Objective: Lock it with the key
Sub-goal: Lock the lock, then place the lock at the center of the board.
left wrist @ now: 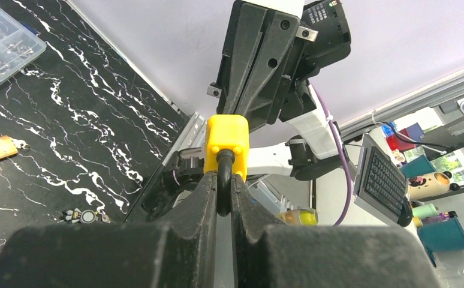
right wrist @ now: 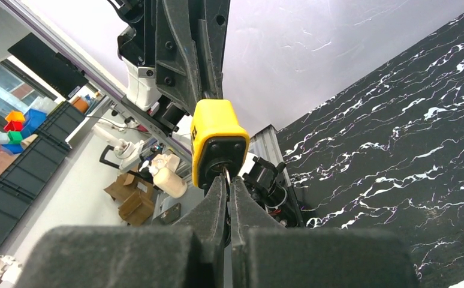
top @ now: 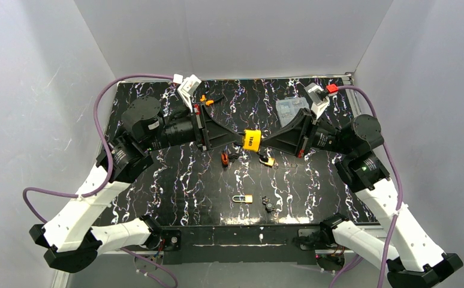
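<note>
Aloft, one yellow padlock sits between two grippers: left gripper clamped on its shackle, right gripper clamped on the one key in its keyhole.

Overhead; wrist views facing across padlock

Left claw and right claw flank yellow padlock.

No lettering I can read from here.
The yellow padlock has black print on its side, too small and turned for me to make out. A black sticker high in the left wrist view bears white print, equally illegible.
</note>
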You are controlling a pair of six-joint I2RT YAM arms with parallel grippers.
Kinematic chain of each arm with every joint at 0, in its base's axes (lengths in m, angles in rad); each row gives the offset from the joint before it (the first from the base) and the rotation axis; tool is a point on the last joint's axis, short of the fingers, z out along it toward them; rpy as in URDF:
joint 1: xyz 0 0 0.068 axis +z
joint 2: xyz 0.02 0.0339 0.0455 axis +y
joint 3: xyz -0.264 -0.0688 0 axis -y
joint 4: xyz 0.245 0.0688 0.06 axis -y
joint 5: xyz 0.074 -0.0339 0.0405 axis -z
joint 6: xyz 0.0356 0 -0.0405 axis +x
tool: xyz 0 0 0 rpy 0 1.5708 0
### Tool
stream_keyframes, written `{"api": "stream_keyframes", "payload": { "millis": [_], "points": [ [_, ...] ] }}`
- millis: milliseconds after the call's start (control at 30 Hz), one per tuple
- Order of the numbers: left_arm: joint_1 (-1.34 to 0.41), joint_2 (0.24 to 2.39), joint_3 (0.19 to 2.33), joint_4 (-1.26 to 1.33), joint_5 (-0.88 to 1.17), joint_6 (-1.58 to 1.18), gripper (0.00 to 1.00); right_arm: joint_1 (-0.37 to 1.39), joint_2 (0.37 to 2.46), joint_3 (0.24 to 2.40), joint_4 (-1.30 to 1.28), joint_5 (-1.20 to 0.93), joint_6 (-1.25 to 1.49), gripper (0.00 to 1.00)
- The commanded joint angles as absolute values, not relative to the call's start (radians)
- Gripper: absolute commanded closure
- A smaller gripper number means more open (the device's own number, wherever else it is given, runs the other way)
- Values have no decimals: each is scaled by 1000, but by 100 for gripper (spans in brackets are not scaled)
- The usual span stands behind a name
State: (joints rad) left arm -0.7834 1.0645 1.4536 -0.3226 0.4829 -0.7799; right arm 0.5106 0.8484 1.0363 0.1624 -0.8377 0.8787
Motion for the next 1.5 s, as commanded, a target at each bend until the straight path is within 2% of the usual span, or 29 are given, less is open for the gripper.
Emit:
{"api": "stream_keyframes", "payload": {
  "millis": [0,300,500,700,933,1067,1300,1467],
  "points": [
    [-758,1032,1464,-312,485,-754,100,507,815,1083,136,-824,829,99],
    [-686,998,1455,-343,531,-745,100,461,780,1042,96,-806,821,99],
    [-648,975,1441,-410,506,-715,100,428,786,1041,-26,-774,783,99],
    [-639,989,1497,-729,196,-638,100,453,877,1034,-121,-692,767,99],
    [-633,1021,1521,-992,-152,-596,100,679,1111,1093,-173,-459,680,99],
    [-602,1047,1468,-1070,-276,-602,100,750,1301,1159,-156,-408,692,99],
    [-389,1058,1246,-954,-110,-605,100,833,1636,1346,-194,-359,711,99],
    [-239,1124,1116,-852,49,-600,100,849,1786,1420,-189,-342,750,99]
  ]
}}
